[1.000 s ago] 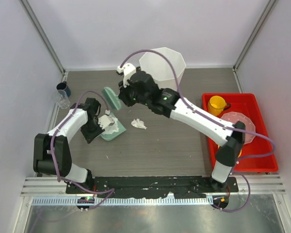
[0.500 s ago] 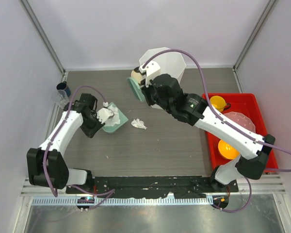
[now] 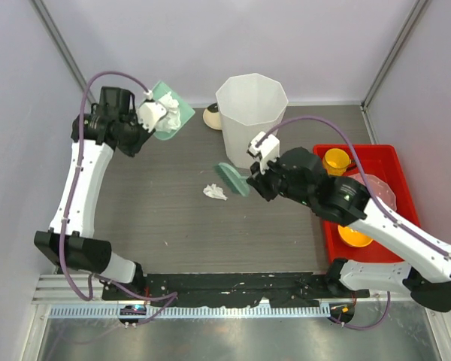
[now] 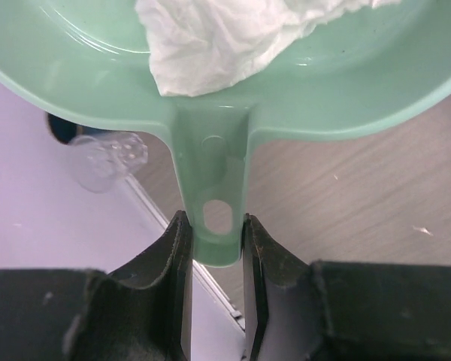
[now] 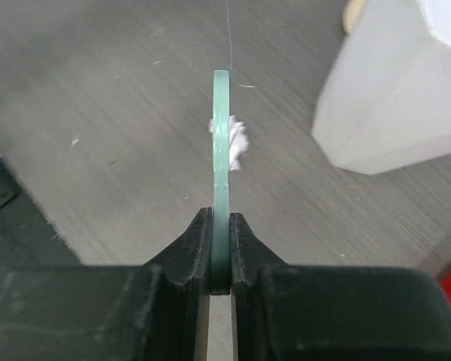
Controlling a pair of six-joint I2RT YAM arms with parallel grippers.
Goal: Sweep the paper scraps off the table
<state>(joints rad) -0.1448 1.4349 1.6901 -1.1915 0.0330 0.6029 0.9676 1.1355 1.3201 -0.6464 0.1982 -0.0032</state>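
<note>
Near centre, the right gripper (image 5: 221, 226) is clamped tight on a flat green sweeper (image 5: 222, 128) over the table (image 3: 173, 233). One paper scrap (image 3: 215, 192) lies on the wood just left of that blade. A red tray (image 3: 413, 252) sits off to the right. Far left now: the left gripper (image 4: 214, 226) pinches the green dustpan (image 4: 346, 105) by its handle, with crumpled paper scraps (image 4: 218, 37) piled inside. A white bin (image 3: 252, 105) stands far centre.

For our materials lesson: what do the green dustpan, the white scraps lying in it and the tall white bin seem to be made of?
Dustpan: likely moulded plastic, smooth and glossy with soft highlights.
Scraps: thin tissue-like paper, matt, crumpled and creased.
Bin: probably plastic, with even white faceted walls and a dull sheen.
</note>
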